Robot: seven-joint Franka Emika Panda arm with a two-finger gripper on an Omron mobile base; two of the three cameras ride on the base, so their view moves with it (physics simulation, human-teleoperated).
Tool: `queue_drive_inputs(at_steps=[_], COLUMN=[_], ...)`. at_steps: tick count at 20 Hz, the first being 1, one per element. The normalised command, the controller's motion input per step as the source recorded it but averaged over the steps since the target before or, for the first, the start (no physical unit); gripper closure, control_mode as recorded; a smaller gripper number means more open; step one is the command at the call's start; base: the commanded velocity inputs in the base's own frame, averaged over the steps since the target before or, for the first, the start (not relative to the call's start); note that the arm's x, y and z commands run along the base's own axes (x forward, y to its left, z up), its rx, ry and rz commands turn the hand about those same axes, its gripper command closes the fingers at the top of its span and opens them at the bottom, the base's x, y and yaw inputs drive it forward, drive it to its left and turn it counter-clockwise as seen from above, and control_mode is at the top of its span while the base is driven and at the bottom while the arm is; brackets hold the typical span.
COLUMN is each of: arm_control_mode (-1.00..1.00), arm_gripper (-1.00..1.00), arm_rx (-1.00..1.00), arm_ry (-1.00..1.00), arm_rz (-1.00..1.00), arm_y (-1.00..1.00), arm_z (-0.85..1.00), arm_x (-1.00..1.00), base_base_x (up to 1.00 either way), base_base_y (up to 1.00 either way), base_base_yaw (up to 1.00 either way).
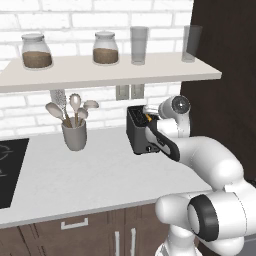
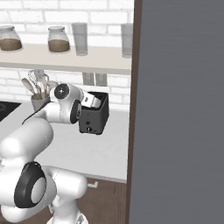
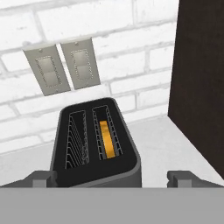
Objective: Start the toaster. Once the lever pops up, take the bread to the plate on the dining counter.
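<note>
No readable txt, labels or nos. anywhere — toaster [image 3: 94, 146], jars [image 1: 36, 51] — all blank.

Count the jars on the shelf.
2. One jar sits at the shelf's left end; the other jar stands further right, beside two empty glasses.

The toaster [image 3: 94, 144] stands at the desk's [image 1: 85, 180] back right near the wall, bread [image 3: 108, 139] in its right slot, utensil holder [image 1: 74, 134] to its left.
</note>
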Motion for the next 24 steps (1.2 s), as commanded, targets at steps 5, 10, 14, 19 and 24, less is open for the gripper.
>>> queue_drive_inputs(at_steps=[5,10,14,19,24], arm_control_mode=[-1.00,-1.00,-1.00,-1.00,-1.00], arm_gripper=[-1.00,-1.00,-1.00,-1.00,-1.00], arm_rx=[0.00,0.00,0.00,0.00,0.00], arm_ry=[0.00,0.00,0.00,0.00,0.00], arm_rz=[0.00,0.00,0.00,0.00,0.00], arm_y=[0.00,0.00,0.00,0.00,0.00], arm_z=[0.00,0.00,0.00,0.00,0.00], arm_x=[0.00,0.00,0.00,0.00,0.00], base_base_x=[0.00,0.00,0.00,0.00,0.00], base_base_y=[0.00,0.00,0.00,0.00,0.00], base_base_yaw=[0.00,0.00,0.00,0.00,0.00])
